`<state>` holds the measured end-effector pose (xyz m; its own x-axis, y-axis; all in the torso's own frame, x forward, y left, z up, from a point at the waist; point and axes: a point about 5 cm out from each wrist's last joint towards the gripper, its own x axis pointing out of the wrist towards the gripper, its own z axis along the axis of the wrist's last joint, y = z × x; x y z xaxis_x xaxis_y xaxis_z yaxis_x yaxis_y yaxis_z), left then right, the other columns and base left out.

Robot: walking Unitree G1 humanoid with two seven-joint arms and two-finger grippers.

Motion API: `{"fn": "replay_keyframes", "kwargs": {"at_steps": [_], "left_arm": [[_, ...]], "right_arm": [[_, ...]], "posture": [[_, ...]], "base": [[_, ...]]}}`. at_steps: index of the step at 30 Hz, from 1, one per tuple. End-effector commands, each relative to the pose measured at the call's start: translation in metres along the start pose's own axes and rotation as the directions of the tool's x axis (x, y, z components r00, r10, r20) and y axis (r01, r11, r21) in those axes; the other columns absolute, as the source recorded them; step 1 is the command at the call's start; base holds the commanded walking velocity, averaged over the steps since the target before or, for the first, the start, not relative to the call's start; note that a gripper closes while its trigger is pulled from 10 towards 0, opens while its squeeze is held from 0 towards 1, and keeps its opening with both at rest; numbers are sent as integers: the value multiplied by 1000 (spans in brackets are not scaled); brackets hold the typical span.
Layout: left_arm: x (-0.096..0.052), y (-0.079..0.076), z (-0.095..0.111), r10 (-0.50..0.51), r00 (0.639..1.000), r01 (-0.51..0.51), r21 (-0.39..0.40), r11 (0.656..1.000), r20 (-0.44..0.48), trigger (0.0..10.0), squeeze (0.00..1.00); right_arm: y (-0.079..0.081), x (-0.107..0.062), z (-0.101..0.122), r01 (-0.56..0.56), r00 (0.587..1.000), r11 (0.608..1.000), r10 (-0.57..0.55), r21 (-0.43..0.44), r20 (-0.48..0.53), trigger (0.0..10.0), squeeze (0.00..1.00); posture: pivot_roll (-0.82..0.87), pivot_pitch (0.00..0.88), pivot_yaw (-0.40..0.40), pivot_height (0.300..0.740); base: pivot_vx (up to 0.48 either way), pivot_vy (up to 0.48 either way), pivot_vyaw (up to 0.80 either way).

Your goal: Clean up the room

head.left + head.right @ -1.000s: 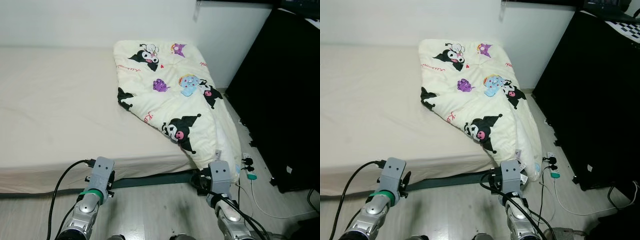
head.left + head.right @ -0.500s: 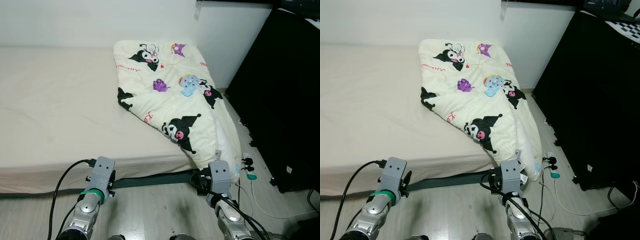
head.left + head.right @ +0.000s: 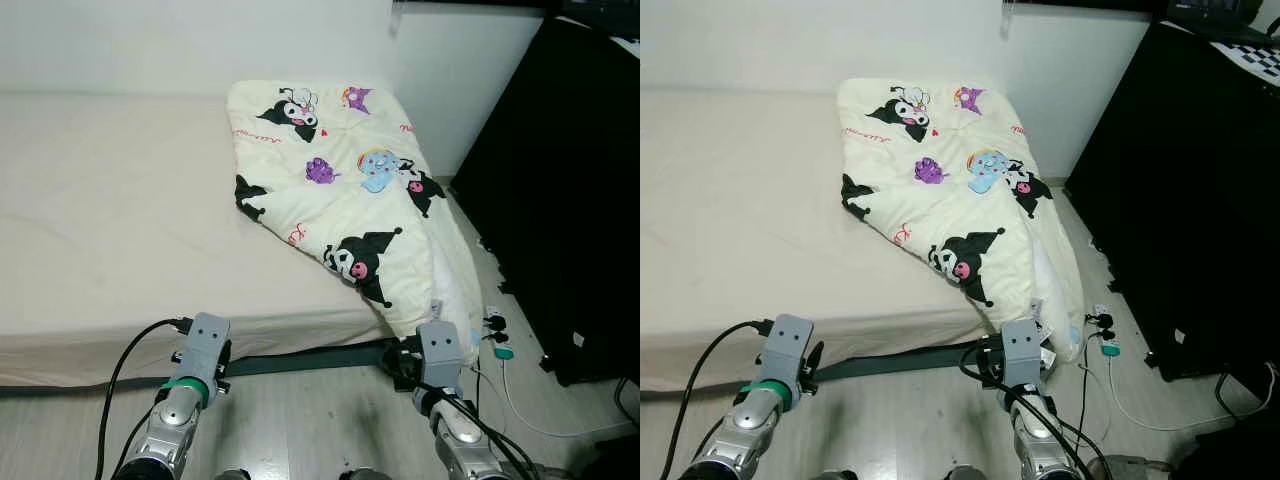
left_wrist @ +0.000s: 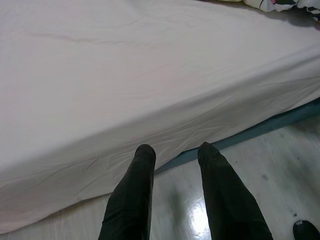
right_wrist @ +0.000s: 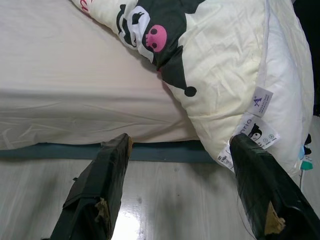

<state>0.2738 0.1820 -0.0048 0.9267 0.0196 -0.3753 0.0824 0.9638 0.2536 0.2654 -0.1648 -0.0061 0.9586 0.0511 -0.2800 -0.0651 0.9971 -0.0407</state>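
Robot standing at the foot of a low bed (image 3: 120, 210), both arms raised toward its near edge. The bed carried a pale fitted sheet and, on its right half, a cream comforter (image 3: 350, 190) printed with cartoon characters. The comforter lay crumpled on a diagonal, its far end near the wall and its near corner spilling over the bed's right front edge toward the floor (image 3: 300, 420), where its care labels (image 5: 255, 117) hung free.

The right pincer (image 5: 182, 182) was held wide open just short of that hanging corner, one finger below the mattress edge and the other close to the labels, with nothing between them. The left pincer (image 4: 175, 160) was also open, its fingers a narrower gap apart, pointing at the bare sheet edge well apart from the comforter.

Both arms were holding still, the next step apparently being to reach for the comforter in order to straighten it on the bed. To do this well, the right pincer should probably advance until a thick fold of the hanging corner, not merely the labels, sits between the fingers before closing. The left pincer would need to travel right to take a second hold, so that the fabric can be lifted evenly. A white power strip and cable (image 3: 497, 330) lay on the floor beside the black cabinet (image 3: 570, 190), close to the dangling corner, and should be kept out of the sweep.
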Motion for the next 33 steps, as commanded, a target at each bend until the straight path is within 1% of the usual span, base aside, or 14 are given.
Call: {"fn": "replay_keyframes", "kwargs": {"at_steps": [1, 33], "left_arm": [[-2, -4, -7, -11, 1000, 12, 9, 1000, -25, 10000, 0], [-1, -2, -6, -13, 1000, 14, 16, 1000, -26, 10000, 0]], "right_arm": [[-4, -2, -5, 10, 1000, 1000, -10, -1, -30, 10000, 0], [-3, -1, -5, 11, 999, 1000, -11, 5, -30, 10000, 0]], "posture": [[4, 39, -27, 740], [6, 34, -21, 740]], "base": [[0, 0, 0], [0, 0, 0]]}}
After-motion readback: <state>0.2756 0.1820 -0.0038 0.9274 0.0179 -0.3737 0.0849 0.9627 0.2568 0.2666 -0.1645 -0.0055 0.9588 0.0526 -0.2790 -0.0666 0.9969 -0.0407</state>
